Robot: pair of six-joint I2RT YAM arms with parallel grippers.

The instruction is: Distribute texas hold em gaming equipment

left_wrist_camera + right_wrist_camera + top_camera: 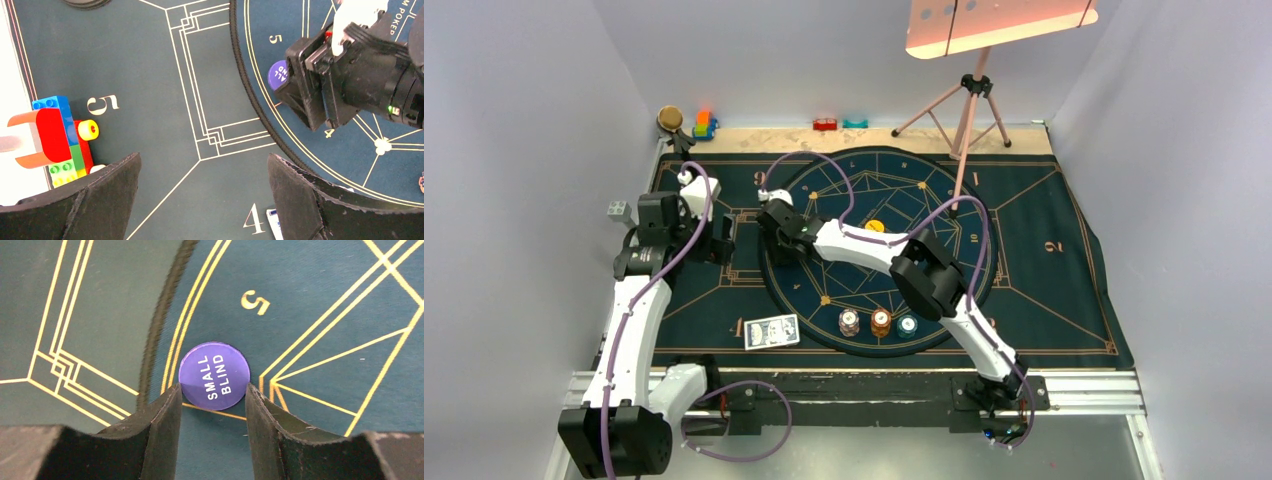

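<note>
Now, my right gripper [212,392] half closed, pinching purple SMALL BLIND disc [214,375] across rim, both fingers touching its edge. Disc looks flat on mat [325,300], just inside circle border, beside gold 5. Thin piece, shallow hold: open fingers evenly, leave disc on mat. Check fingers clear disc before swinging. My left gripper [204,162] spread wide, holding nothing, over mat nearby; keep clear of it. Cards [771,331], chip stacks [880,322] sit at near edge.
</note>
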